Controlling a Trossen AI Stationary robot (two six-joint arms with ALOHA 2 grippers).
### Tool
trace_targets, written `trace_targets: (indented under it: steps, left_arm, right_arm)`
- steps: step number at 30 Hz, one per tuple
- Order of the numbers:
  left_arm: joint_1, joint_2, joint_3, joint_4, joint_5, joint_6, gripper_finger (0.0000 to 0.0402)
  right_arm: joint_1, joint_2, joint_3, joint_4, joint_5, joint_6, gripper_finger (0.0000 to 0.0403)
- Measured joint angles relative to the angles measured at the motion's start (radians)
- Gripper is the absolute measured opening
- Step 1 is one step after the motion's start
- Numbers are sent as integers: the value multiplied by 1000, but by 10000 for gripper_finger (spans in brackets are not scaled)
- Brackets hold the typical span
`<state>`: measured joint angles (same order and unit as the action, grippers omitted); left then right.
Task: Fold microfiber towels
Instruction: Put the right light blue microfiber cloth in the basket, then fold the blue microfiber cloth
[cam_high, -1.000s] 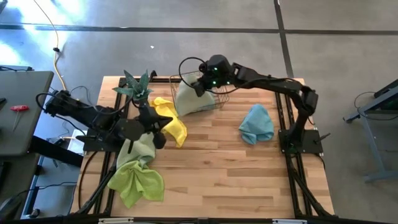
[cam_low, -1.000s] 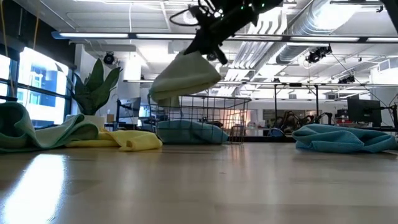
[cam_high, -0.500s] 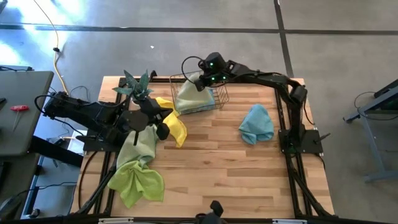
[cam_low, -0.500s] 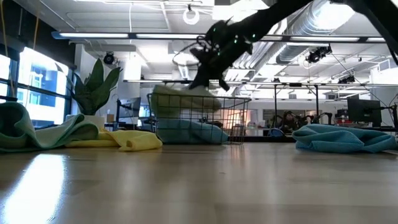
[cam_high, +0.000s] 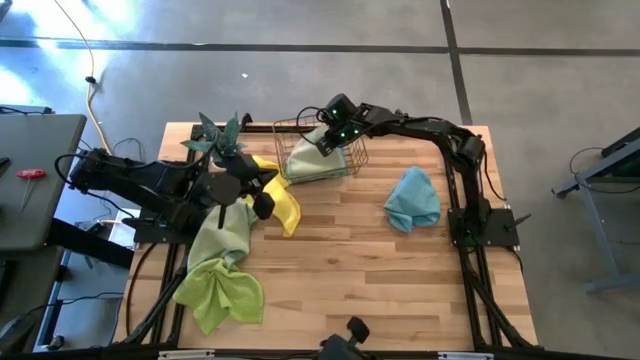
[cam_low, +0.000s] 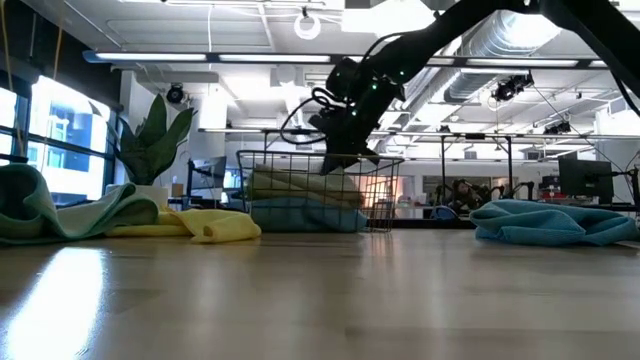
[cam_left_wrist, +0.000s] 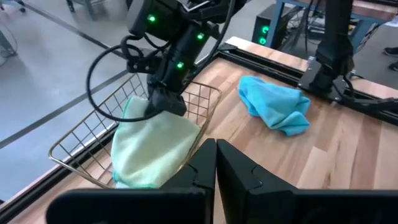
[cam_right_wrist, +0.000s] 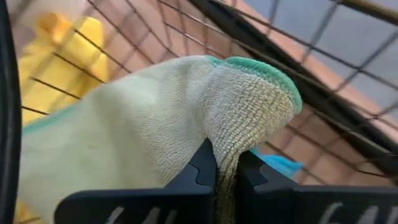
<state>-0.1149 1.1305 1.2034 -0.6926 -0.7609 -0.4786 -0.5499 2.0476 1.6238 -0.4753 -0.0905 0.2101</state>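
A folded pale sage towel (cam_high: 305, 160) lies in the wire basket (cam_high: 285, 125) at the table's far edge, on top of a light blue towel (cam_low: 305, 214). My right gripper (cam_right_wrist: 227, 163) is shut on it inside the basket. My left gripper (cam_left_wrist: 216, 146) hovers shut and empty above the yellow towel (cam_high: 283, 203). Another sage towel (cam_high: 226, 232) and a lime green towel (cam_high: 222, 292) lie crumpled near the table's left edge. A loose light blue towel (cam_high: 412, 198) lies at the right. My right gripper pinches a bunched fold of the sage towel (cam_right_wrist: 235, 127) between its two fingers, several layers thick, close to the green-trimmed edge (cam_right_wrist: 264, 70). The fingers slant down into the basket from the table's right. The towel's body rests on the blue towel in the basket.
A spiky potted plant (cam_high: 220, 137) stands at the far left, just beside the basket. Bare wood stretches across the table's middle and near side (cam_high: 350, 270). The basket's wire walls (cam_left_wrist: 81, 134) surround my right gripper.
My right gripper has come down, tipping more steeply, and has carried the folded sage towel from above the basket into it. The towel now rests on the blue towel there. My left gripper has drifted slightly toward the far edge.
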Motion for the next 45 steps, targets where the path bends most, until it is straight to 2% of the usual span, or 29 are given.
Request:
trace_targets:
  steps: [3, 6, 9, 16, 20, 23, 28, 31, 38, 41, 45]
  left_arm:
    - [11, 0, 0, 0, 0, 0, 3]
    - [18, 0, 0, 0, 1, 0, 3]
    - [24, 0, 0, 0, 1, -7, 3]
    - [24, 1, 0, 0, 10, -16, 3]
    - [24, 1, 0, 1, 17, -16, 3]
    - [24, 1, 0, 1, 17, -17, 3]
    - [24, 1, 0, 1, 19, -32, 3]
    - [23, 1, 0, 1, 19, -43, 3]
    - [23, 1, 0, 0, 58, -45, 3]
    - [22, 1, 0, -1, 66, -44, 3]
    - [22, 8, 1, -5, 89, -43, 3]
  right_arm:
    - [0, 0, 0, -23, 83, -56, 0]
    - [4, 0, 0, -22, 90, -115, 2]
    - [13, 0, 0, -22, 91, -132, 20]
    - [10, -4, 11, -81, 94, -133, 136]
    - [-5, -8, 131, -227, 163, -141, 197]
    - [-8, -13, 223, -289, 174, -148, 218]
    - [9, -13, 263, -269, -28, -135, 208]
    - [27, -8, 237, -301, -79, -150, 192]
    - [79, -51, 260, -572, -57, -236, 170]
    - [109, -101, 260, -670, 36, -227, 169]
    - [150, -146, 260, -836, 195, -128, 168]
